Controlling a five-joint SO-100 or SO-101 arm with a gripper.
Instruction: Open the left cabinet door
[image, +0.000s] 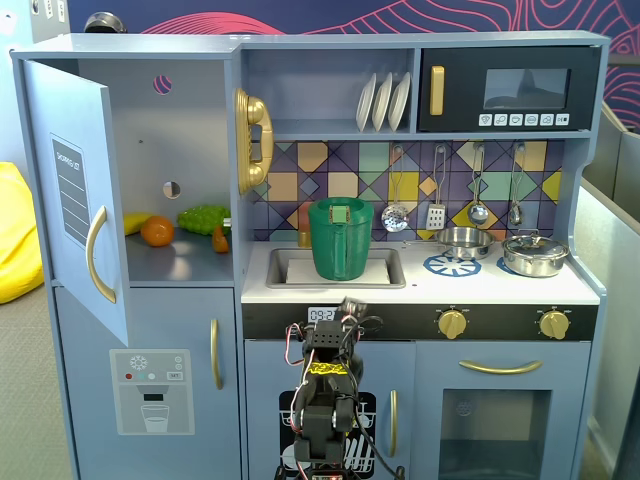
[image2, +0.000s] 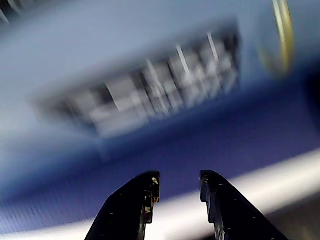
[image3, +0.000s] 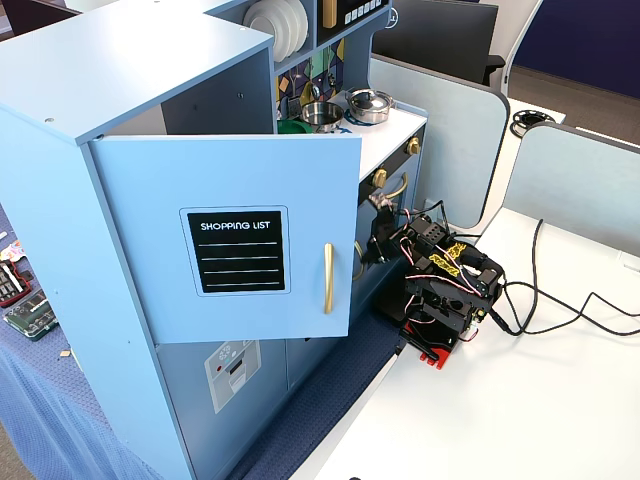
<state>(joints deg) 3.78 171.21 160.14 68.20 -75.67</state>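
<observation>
wrist view: gripper (image2: 179, 187) parted, left cabinet door (image3: 230, 240) open.

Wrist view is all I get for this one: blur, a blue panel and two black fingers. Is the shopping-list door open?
Observer: Yes. In both fixed views the left cabinet door stands swung wide out from the cabinet, and in the front one toy food shows on the shelf behind it, including an orange.
Operator: Is the gripper on its handle?
Observer: No. The gold handle is free. The arm sits folded low in front of the lower doors, to the right of the open door in that fixed view, and the gripper is open with nothing in it.
</observation>
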